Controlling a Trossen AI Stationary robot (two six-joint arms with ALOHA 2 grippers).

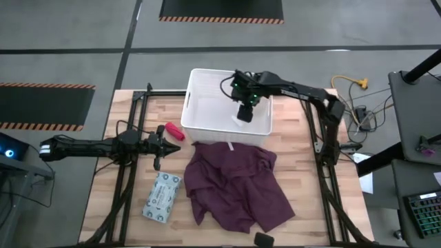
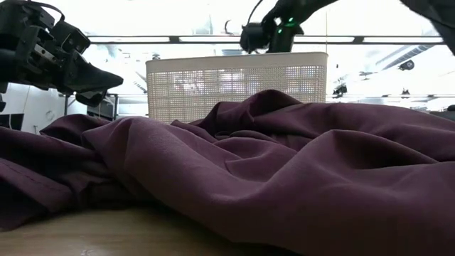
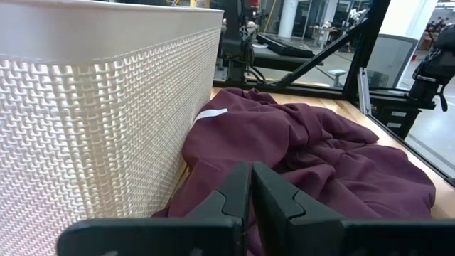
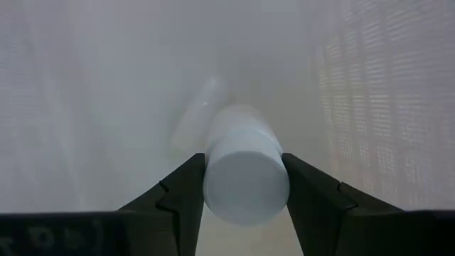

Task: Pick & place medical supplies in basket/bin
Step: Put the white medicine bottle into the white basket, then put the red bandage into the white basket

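The white slotted basket (image 1: 207,103) stands at the table's far side. My right gripper (image 1: 246,110) is above its inside and is shut on the small white round bottle (image 4: 245,174). My left gripper (image 1: 162,145) is shut and hangs above the table (image 2: 92,75), just near of the red tube (image 1: 172,131), which lies by the basket's left near corner. The pale patterned packet (image 1: 162,196) lies flat near the left near edge. A small white strip (image 3: 211,114) sits on the maroon cloth by the basket wall; whether it is the white stick, I cannot tell. My right gripper pinches the bottle's round body (image 4: 213,171) between its two fingers, one on each side. The fingers come from above, pointing down into the basket, and lie along the bottle. One flat end (image 4: 245,188) faces the wrist camera. The bottle appears clear of the basket floor.
The large maroon cloth (image 1: 234,182) lies crumpled over the table's middle and near right, against the basket's near wall (image 3: 106,128). It fills the low view (image 2: 284,163). Bare wood shows at the left and around the packet.
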